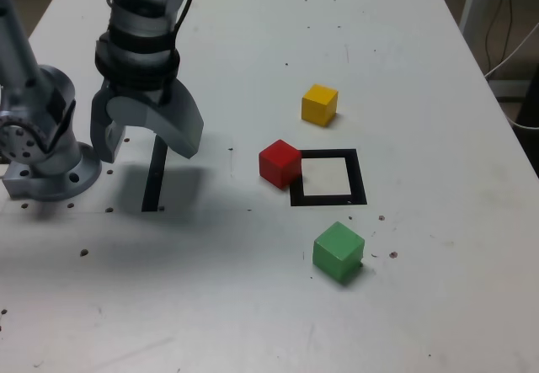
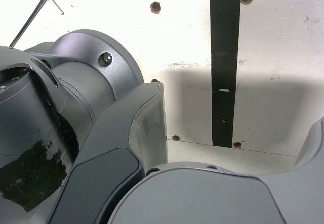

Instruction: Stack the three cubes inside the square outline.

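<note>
On the white table, the square outline [image 1: 329, 178] lies right of centre in the exterior view, black border with a white middle. A red cube [image 1: 280, 162] sits against its left edge, overlapping the border. The yellow cube [image 1: 320, 104] stands farther back, apart from the outline. The green cube [image 1: 338, 252] rests nearer the front, just below the outline. My gripper [image 1: 145, 147] hangs open over the table at the exterior view's left, far from all three cubes, with nothing between its jaws. The wrist view shows no cubes, only the grey fingers [image 2: 136, 133] above the table.
A thin black strip [image 1: 154, 173] [image 2: 223, 62] lies on the table under the gripper. The arm's grey base [image 1: 46, 158] stands at the exterior view's left edge. An Allen key [image 2: 35, 16] lies beside the base. Small screw holes [image 2: 155, 6] dot the tabletop.
</note>
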{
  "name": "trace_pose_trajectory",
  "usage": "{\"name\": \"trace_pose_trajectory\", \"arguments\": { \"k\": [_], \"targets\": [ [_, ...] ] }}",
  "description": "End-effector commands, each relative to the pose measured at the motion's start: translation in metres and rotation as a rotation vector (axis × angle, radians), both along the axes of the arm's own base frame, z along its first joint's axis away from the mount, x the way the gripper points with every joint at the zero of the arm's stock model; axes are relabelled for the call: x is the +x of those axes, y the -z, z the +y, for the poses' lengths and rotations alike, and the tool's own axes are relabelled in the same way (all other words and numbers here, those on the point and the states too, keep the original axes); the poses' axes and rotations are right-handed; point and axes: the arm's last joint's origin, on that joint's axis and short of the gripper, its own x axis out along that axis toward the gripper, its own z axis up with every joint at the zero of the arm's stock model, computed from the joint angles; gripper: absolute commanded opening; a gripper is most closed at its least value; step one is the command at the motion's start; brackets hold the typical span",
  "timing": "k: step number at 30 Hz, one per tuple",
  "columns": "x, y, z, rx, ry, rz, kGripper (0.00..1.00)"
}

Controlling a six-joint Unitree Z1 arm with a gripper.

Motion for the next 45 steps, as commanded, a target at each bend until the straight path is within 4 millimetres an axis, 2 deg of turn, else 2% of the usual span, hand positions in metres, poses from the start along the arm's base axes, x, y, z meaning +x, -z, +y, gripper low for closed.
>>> {"name": "trace_pose_trajectory", "arguments": {
  "k": [1, 20, 27, 34, 45],
  "targets": [
    [-0.001, -0.001, 0.0, 0.001, -0.002, -0.002, 1.0],
    [-0.002, -0.002, 0.0, 0.002, -0.005, -0.008, 1.0],
    [0.005, -0.004, 0.0, 0.003, -0.008, -0.018, 1.0],
    [0.022, -0.011, 0.0, 0.017, -0.003, -0.02, 1.0],
    [0.063, -0.037, -0.002, 0.046, 0.013, -0.019, 1.0]
  ]
}}
